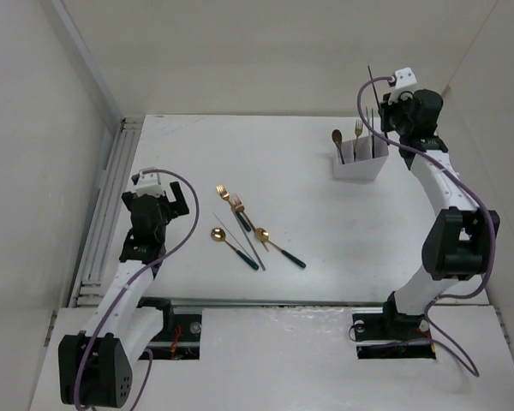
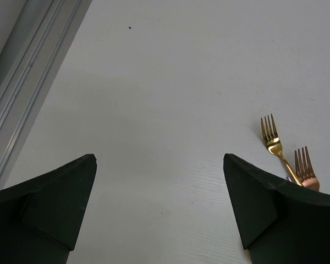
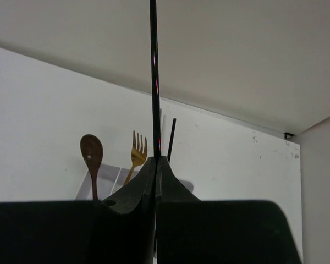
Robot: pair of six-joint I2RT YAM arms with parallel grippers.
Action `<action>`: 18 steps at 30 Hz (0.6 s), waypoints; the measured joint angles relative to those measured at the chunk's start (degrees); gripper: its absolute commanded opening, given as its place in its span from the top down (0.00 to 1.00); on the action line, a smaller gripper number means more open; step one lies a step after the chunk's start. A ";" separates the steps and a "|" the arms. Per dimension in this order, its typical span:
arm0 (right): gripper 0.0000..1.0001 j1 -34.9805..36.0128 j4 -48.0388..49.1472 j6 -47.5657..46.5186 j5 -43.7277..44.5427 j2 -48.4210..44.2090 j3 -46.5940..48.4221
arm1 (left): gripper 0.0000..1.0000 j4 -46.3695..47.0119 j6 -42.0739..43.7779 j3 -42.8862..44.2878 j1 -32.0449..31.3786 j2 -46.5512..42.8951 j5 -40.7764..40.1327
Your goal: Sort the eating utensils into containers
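A chopstick [image 3: 153,66] is being delivered. It is pinched upright between the pressed-together fingers of the right gripper [image 3: 157,162], close to the white bin [image 1: 360,167] at about one o'clock on the table [image 1: 308,265]. Next it should be lowered, kept vertical, into the compartment where another thin stick [image 3: 171,137] stands, then released. The chopstick is slim, glossy and probably slippery. The bin looks like thin plastic that could tip. The left gripper [image 2: 159,159] is spread wide, with gold-headed forks [image 2: 272,138] at its three o'clock.

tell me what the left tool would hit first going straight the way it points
Probably the bare table; nothing else shows ahead of the open left tool. The gold forks lie off to its right.
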 measured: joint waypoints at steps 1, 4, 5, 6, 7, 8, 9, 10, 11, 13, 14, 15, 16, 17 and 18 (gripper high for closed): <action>1.00 -0.33 0.52 -0.39 -0.52 0.76 -0.31 | 0.00 -0.04 0.09 0.50 0.39 0.57 0.35; 1.00 -0.98 2.29 -1.03 -1.84 3.54 -0.94 | 0.00 0.00 0.50 1.97 1.16 2.08 1.22; 1.00 -1.11 2.67 -1.07 -2.34 4.39 -1.33 | 0.00 0.00 0.63 2.38 1.36 2.60 1.44; 1.00 -1.25 3.10 -1.09 -2.84 5.20 -1.62 | 0.00 -0.02 0.92 2.82 1.42 3.08 1.57; 1.00 -1.44 3.78 -1.14 -3.19 5.88 -1.99 | 0.00 0.00 1.09 3.17 1.44 3.65 1.75; 1.00 -1.51 4.15 -1.18 -3.58 6.40 -2.29 | 0.00 0.04 1.40 3.48 1.46 4.15 1.92; 1.00 -1.57 4.66 -1.11 -3.98 6.82 -2.60 | 0.00 0.04 1.62 3.69 1.46 4.57 2.01; 1.00 -1.57 5.55 -0.98 -4.33 7.06 -3.15 | 0.00 0.07 1.86 3.82 1.46 4.96 2.16; 1.00 -1.62 6.29 -0.74 -4.55 7.10 -3.85 | 0.00 0.00 1.97 3.89 1.46 5.31 2.21; 1.00 -1.62 8.35 -0.48 -5.05 7.10 -5.25 | 0.00 0.04 2.21 4.04 1.46 5.97 2.38; 1.00 -1.62 9.97 -0.33 -5.11 7.10 -6.12 | 0.00 0.07 2.32 4.11 1.46 6.19 2.45; 1.00 -1.62 10.75 -0.33 -5.18 7.10 -6.78 | 0.00 0.04 2.36 4.11 1.46 6.29 2.51; 1.00 -1.75 11.41 -0.35 -5.16 7.10 -7.28 | 0.00 0.04 2.40 4.11 1.46 6.34 2.54; 1.00 -1.79 12.11 -0.37 -5.18 7.10 -7.82 | 0.00 0.04 2.54 4.11 1.46 6.34 2.56; 1.00 -1.86 12.57 -0.37 -5.18 7.10 -8.20 | 0.00 0.04 2.64 4.11 1.46 6.34 2.56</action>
